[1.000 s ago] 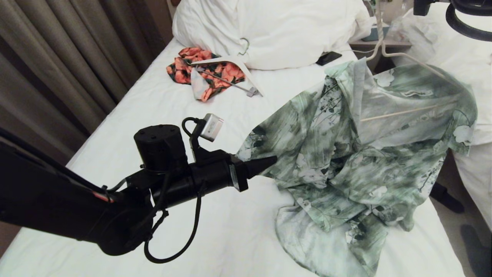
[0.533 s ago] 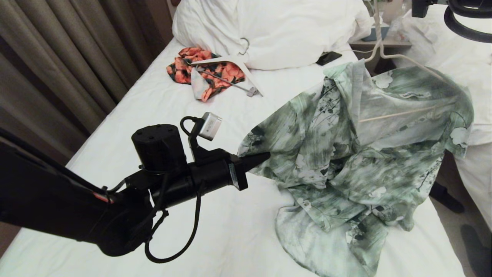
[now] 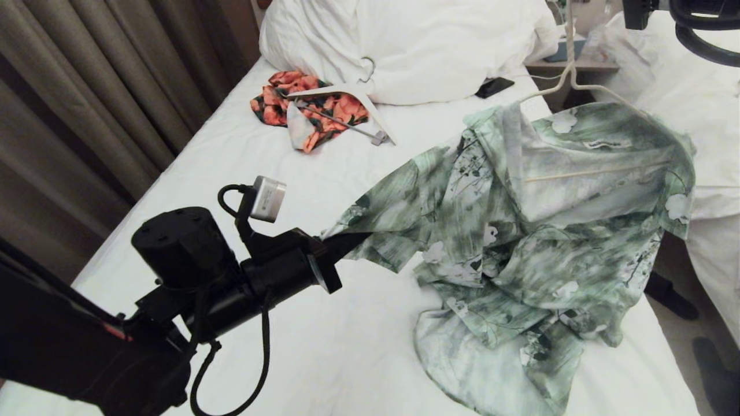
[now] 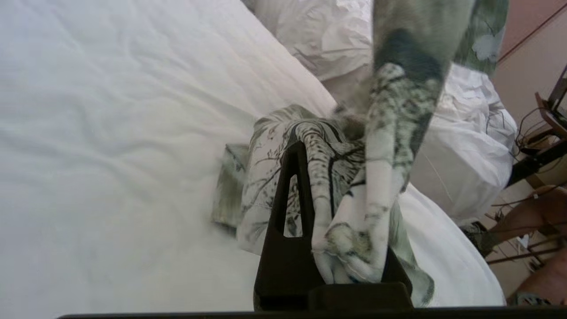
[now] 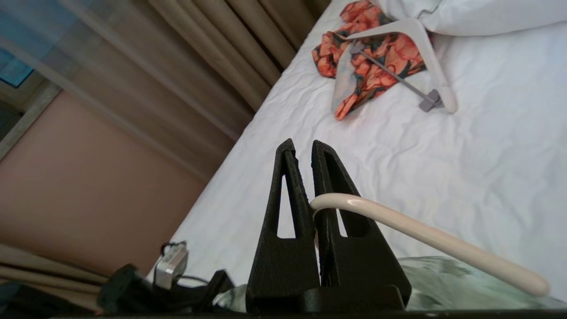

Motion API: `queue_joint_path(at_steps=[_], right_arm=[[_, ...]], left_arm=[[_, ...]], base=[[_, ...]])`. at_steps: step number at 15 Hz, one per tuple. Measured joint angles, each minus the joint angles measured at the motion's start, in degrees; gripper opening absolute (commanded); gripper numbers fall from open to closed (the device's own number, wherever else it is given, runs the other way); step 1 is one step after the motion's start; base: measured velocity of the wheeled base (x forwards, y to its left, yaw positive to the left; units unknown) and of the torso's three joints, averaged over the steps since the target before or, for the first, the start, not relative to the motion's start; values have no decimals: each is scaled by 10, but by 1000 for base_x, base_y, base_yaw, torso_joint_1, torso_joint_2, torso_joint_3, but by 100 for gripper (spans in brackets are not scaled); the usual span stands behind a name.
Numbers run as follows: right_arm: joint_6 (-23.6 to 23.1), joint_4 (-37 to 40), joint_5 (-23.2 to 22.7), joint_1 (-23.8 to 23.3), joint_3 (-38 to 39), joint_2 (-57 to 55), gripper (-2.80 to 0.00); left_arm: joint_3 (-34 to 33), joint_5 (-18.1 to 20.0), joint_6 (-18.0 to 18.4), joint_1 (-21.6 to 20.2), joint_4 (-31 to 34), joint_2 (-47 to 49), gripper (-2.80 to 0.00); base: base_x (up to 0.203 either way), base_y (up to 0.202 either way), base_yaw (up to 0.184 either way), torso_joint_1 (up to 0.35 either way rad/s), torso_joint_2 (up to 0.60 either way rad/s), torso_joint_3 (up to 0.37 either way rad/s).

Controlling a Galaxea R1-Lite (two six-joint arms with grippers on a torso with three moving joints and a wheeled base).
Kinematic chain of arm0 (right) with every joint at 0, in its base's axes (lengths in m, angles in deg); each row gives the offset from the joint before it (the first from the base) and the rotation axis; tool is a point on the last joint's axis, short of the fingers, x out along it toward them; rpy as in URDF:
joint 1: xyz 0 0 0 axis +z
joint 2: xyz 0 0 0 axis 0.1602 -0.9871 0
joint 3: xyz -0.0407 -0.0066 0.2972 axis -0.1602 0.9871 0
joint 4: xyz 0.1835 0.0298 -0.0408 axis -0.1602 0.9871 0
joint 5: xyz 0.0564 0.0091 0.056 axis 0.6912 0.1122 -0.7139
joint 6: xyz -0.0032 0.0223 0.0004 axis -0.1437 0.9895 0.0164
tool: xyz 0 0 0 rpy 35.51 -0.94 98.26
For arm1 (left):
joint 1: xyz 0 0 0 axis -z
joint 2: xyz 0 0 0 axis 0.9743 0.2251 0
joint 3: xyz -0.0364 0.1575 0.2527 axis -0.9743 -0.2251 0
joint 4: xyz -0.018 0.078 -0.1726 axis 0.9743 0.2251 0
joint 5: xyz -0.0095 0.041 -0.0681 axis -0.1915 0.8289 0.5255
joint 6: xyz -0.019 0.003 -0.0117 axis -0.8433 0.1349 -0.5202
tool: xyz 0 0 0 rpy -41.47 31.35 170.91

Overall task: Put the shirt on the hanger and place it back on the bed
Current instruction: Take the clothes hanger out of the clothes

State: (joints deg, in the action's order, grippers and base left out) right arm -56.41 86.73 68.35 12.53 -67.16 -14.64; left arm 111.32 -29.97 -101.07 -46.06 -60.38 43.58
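The green and white shirt (image 3: 520, 219) hangs half draped over the cream hanger (image 3: 569, 75), with its lower part bunched on the bed (image 3: 277, 167). The hanger's bar shows through the cloth. My left gripper (image 3: 347, 242) is shut on the shirt's left sleeve edge and holds it stretched out sideways. In the left wrist view the cloth (image 4: 390, 133) wraps over the gripper (image 4: 330, 155) and hides one finger. My right gripper (image 5: 303, 148) is shut on the hanger's hook (image 5: 398, 223), holding it up above the bed's right edge. Mostly the left arm shows in the head view.
An orange-and-black garment (image 3: 312, 107) under a thick white hanger (image 3: 352, 92) lies near the pillows (image 3: 416, 40). A black phone (image 3: 494, 87) lies beside them. Curtains (image 3: 87, 86) stand along the left, with a second bed (image 3: 711, 115) and a nightstand (image 3: 572, 60) on the right.
My left gripper has pulled back to the left and slightly down with the sleeve, stretching the shirt out. The hanger and shirt have shifted a little left.
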Motion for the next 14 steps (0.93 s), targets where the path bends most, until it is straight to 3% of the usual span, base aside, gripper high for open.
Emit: queue_joint_path(at_steps=[3, 8, 11, 14], right_arm=[[-1, -5, 0, -1, 0, 1, -280], [-2, -15, 1, -1, -1, 1, -280], [-2, -28, 2, -4, -1, 2, -280], [-1, -39, 9, -10, -2, 7, -280]], left_arm=[[-82, -1, 4, -5, -21, -6, -280], [-208, 1, 65, 12, -87, 48, -280], [-244, 0, 77, 27, -102, 84, -280], [-236, -1, 78, 49, -103, 104, -280]], base=[[0, 0, 0, 0, 0, 0], [0, 0, 0, 0, 0, 0], [0, 0, 0, 0, 0, 0], [0, 0, 0, 0, 0, 0]])
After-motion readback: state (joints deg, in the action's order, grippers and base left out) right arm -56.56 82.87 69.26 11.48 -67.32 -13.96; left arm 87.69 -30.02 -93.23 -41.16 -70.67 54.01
